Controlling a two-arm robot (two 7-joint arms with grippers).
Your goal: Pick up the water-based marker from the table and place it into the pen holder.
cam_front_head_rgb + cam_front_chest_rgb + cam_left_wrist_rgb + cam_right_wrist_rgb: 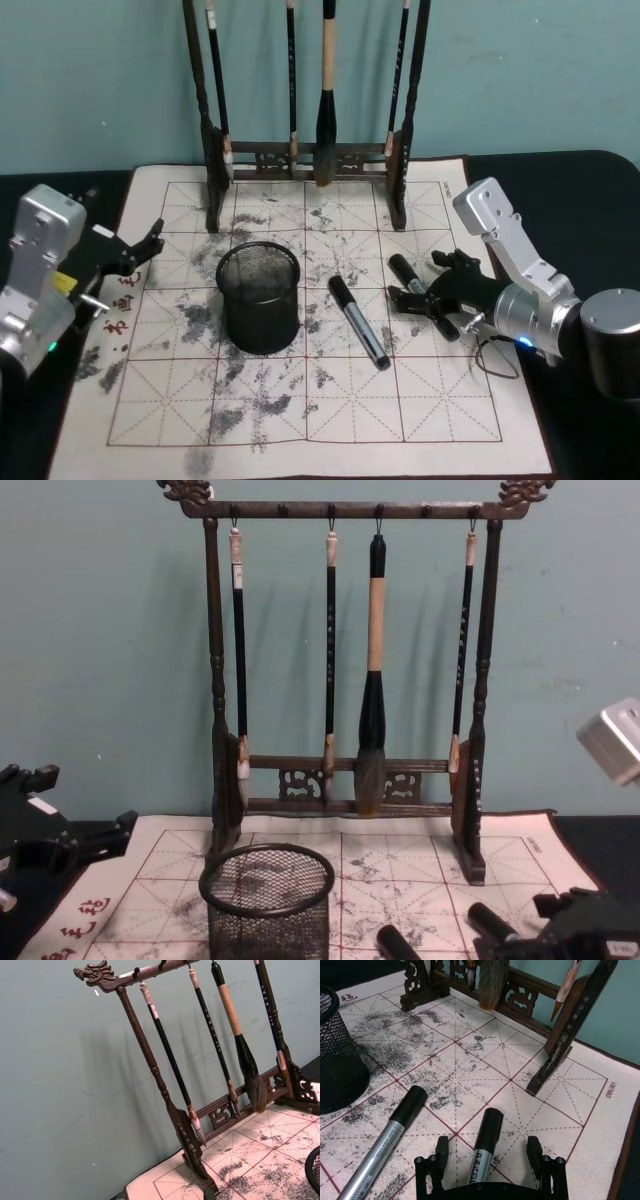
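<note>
The water-based marker (pixel 404 268), taken to be the short black-capped one, lay flat on the ink-stained mat (pixel 450 400) well to the right of the pen holder (pixel 258 322). A second marker (pixel 358 322), longer and silver-barrelled, lay between the two. The right claw (pixel 488 1145) was low over the mat on that same side of the holder. It was spread wide, with a finger on either side of the short marker's barrel and a gap showing on both sides, so nothing was gripped yet. The likeliest trouble was the round barrel rolling or skidding on the felt if one finger met it before the other. That would leave a skewed or pinched-out grasp. The claw also seemed to sit toward the marker's rear end, so the capped end might droop or pivot once lifted. A drooping tip could then strike the holder's thick rim instead of clearing it. The mesh holder looked light and might tip or slide if struck. A low carry toward the holder risked sweeping the second marker along. Fingers pressed too deep might drag the mat, shifting the holder and the brush rack (pixel 213 680) behind it. The left claw (pixel 150 248) sat parked well to the holder's left at the mat's edge over the black bench (pixel 590 180), and it was spread open.
</note>
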